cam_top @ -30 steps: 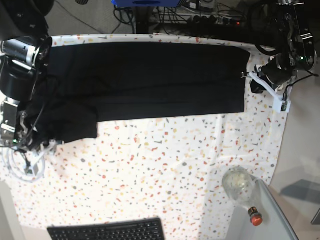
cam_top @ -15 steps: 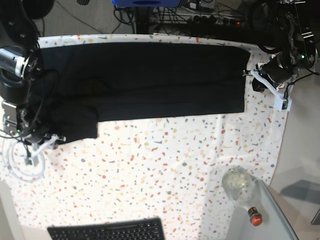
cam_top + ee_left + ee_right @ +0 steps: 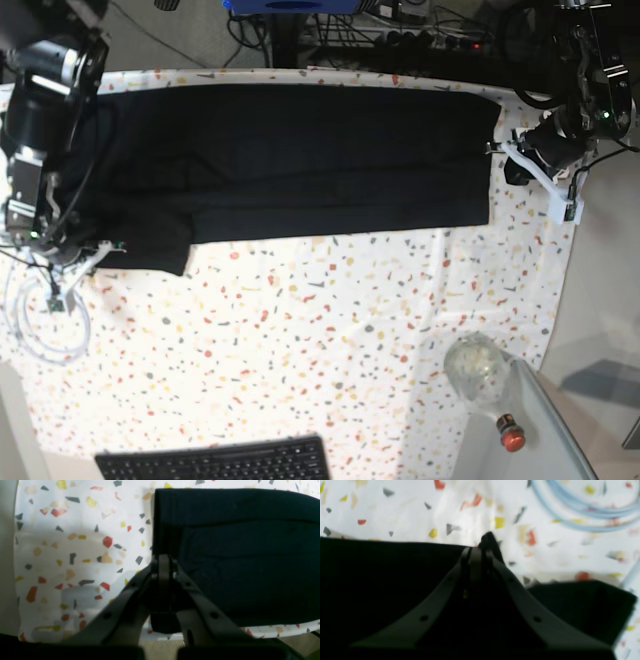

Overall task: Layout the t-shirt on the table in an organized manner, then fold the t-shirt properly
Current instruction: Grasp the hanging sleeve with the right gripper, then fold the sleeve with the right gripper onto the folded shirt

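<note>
The t-shirt (image 3: 300,160) is laid along the table's (image 3: 330,340) far edge, partly folded; only the right gripper (image 3: 480,550) is clamped on one of its ends; further folds remain.

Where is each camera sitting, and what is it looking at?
Base: up high, looking straight down at the table, the t-shirt and both arms.
Left wrist: on the left arm, looking past its shut left tool at the t-shirt's edge.
Right wrist: on the right arm, looking past its right tool, shut on a pinch of t-shirt, toward pale blue cable.
All three share the black t-shirt and speckled table.
</note>
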You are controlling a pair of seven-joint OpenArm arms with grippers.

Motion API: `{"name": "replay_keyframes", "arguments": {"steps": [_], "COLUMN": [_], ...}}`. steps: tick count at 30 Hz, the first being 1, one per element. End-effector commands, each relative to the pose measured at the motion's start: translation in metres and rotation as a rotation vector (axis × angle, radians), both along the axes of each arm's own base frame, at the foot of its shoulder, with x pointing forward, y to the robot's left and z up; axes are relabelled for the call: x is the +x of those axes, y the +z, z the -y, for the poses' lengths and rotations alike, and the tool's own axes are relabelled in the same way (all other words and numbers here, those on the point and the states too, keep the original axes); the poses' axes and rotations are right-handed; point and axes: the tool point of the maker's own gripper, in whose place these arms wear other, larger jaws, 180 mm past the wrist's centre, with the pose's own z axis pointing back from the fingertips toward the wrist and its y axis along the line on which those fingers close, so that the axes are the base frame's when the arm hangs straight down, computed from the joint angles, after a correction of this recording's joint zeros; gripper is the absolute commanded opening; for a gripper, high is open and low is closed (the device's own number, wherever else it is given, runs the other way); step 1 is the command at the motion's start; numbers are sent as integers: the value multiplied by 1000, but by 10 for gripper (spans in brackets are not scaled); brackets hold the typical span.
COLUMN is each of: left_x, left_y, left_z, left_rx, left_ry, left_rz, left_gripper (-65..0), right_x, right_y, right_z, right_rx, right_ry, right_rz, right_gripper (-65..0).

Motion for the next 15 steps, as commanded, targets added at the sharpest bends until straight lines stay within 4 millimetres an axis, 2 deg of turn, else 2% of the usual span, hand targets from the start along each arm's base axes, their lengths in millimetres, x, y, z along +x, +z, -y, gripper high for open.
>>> {"name": "replay_keyframes", "arguments": {"steps": [1, 4, 6, 11, 15], "left_x": [8, 8, 8, 8, 9], "left_y": [9, 9, 9, 10, 13], "left_z": [-5, -5, -5, -5, -12], "left_rx": [15, 15, 15, 15, 36], "left_ry": [-2, -2, -2, -1, -9], "left_rz": [36, 36, 36, 37, 38], "left_gripper": [-650, -650, -650, -650, -650], "right_x": [21, 6, -10, -49, -78], "right_y": [35, 66, 75, 83, 81], "right_z": [6, -3, -9, -17, -24], "right_rx": [-36, -96, -121, -158, -169], "right_ry": [2, 13, 13, 14, 18], "right_rz": [99, 124, 111, 91, 72], "right_gripper": [-650, -650, -650, -650, -650]}}
